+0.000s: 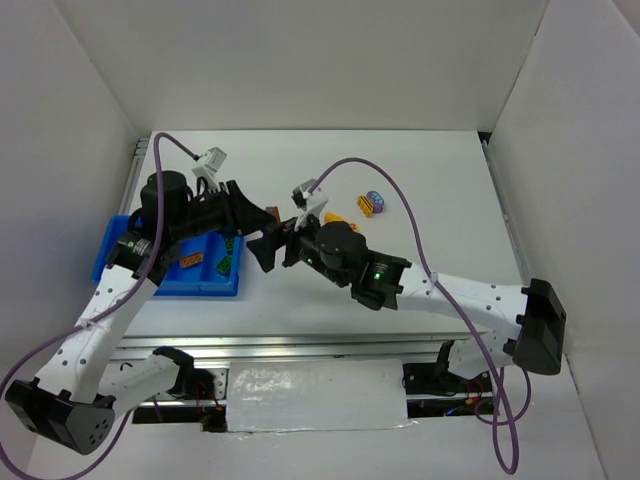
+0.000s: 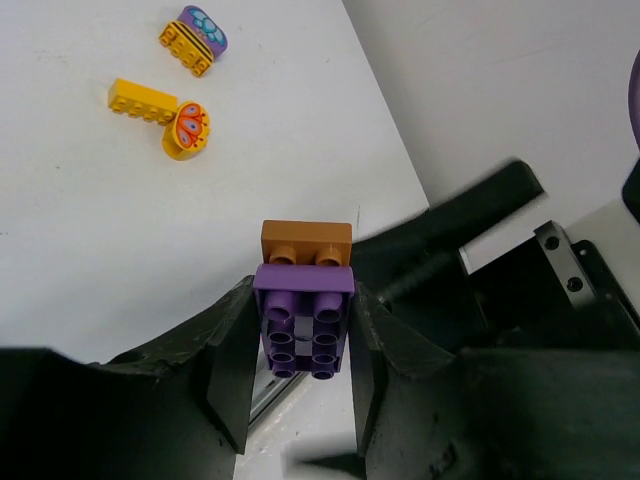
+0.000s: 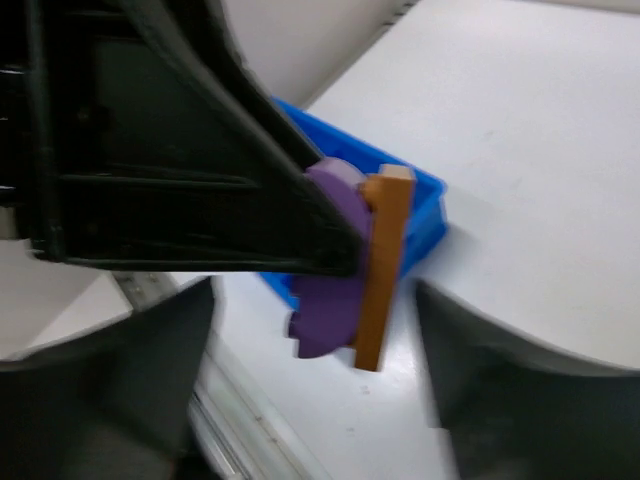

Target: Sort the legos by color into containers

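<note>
A purple lego (image 2: 303, 320) with an orange-brown plate (image 2: 306, 240) stuck on its far end sits between my left gripper's (image 2: 303, 302) fingers, which press on both of its sides. In the right wrist view the same lego (image 3: 335, 290) hangs from the left arm's dark finger (image 3: 200, 150), above the table. My right gripper (image 3: 312, 310) stands open around it, both fingers well apart from the brick. Behind it is the blue tray (image 3: 425, 215). From above, both grippers meet just right of the tray (image 1: 200, 285), left gripper (image 1: 260, 232), right gripper (image 1: 273, 250).
The tray holds an orange lego (image 1: 193, 260) and green legos (image 1: 226, 265). Loose on the table lie a yellow brick (image 2: 142, 100), a round yellow piece (image 2: 186, 130) and a purple-topped one (image 2: 194, 38). White walls enclose the table on three sides.
</note>
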Controlling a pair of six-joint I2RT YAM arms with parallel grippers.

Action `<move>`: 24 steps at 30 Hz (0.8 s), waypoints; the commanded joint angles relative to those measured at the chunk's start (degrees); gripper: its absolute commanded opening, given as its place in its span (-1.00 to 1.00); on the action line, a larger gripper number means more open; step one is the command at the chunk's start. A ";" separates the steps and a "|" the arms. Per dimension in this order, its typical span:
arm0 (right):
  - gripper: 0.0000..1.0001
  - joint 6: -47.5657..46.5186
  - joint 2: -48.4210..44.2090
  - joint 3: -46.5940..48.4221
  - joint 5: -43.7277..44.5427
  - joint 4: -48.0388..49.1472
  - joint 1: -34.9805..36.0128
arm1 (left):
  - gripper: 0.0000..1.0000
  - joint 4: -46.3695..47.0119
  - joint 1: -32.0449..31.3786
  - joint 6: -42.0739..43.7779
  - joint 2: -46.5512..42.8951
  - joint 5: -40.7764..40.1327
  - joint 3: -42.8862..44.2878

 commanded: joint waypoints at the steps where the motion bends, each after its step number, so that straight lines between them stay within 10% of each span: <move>1: 0.99 -1.94 -3.14 -0.83 -6.32 3.48 -0.32 | -1.00 2.66 -0.09 1.19 -0.14 3.06 2.13; 15: 0.99 5.78 -17.85 -13.77 -65.80 10.87 -23.62 | -1.00 13.20 0.09 6.29 -4.45 22.56 -1.20; 24: 0.81 13.78 -15.47 -12.10 -69.19 20.36 -24.14 | -1.00 18.66 0.09 5.76 -6.74 31.27 -3.14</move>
